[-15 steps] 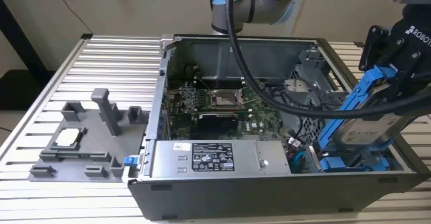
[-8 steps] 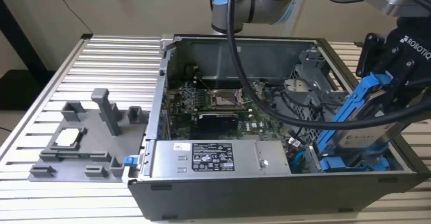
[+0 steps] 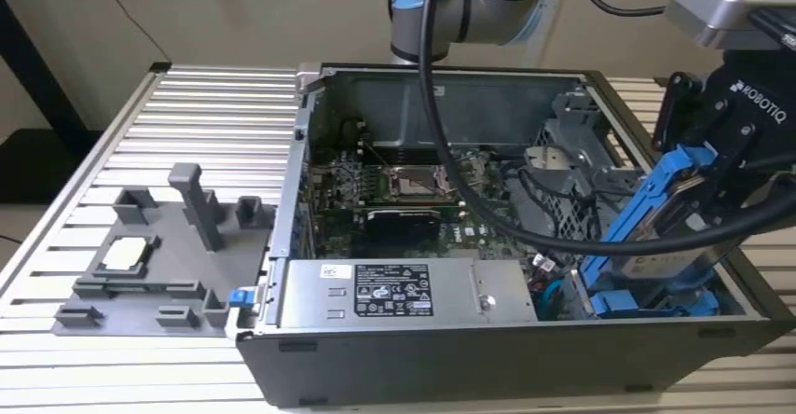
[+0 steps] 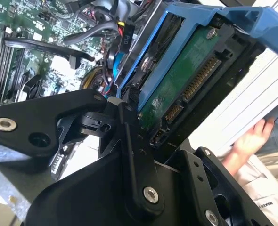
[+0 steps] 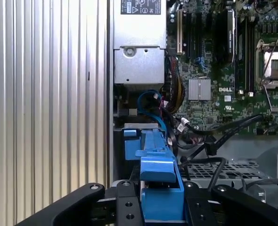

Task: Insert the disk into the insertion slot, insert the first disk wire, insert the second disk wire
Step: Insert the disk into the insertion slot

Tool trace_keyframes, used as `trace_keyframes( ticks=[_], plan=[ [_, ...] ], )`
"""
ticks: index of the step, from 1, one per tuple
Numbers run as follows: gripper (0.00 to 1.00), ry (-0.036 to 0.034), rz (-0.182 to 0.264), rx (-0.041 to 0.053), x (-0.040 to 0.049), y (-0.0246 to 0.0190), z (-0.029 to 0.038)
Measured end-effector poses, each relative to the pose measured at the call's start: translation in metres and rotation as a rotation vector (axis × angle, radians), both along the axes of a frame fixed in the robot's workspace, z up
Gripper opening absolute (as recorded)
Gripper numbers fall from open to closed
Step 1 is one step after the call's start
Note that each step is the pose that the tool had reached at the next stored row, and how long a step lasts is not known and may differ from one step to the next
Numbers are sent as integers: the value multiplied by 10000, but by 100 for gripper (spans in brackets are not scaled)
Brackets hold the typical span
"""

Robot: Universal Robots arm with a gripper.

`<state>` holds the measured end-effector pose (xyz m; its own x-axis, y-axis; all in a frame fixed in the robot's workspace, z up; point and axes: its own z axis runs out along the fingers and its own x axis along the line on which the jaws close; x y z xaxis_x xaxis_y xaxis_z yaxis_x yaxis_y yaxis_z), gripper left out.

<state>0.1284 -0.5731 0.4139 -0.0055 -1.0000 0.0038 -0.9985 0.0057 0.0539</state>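
Your gripper point(image 5: 161, 209) has its jaws clamped on the disk point(image 3: 650, 267), one finger on each side of a narrow part of the blue carrier. The disk hangs tilted over the open computer case point(image 3: 498, 363), at the corner on the exterior view's right. Judge it rigid, fairly heavy and shock-sensitive. Hold the carrier and keep off the exposed circuit board point(image 4: 186, 80).
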Motion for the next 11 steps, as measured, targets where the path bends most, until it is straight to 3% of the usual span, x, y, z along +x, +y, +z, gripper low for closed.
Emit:
trace_keyframes(
  ticks=[11],
  plan=[
    [33,0,136,3,0,-1,-127]
  ],
)
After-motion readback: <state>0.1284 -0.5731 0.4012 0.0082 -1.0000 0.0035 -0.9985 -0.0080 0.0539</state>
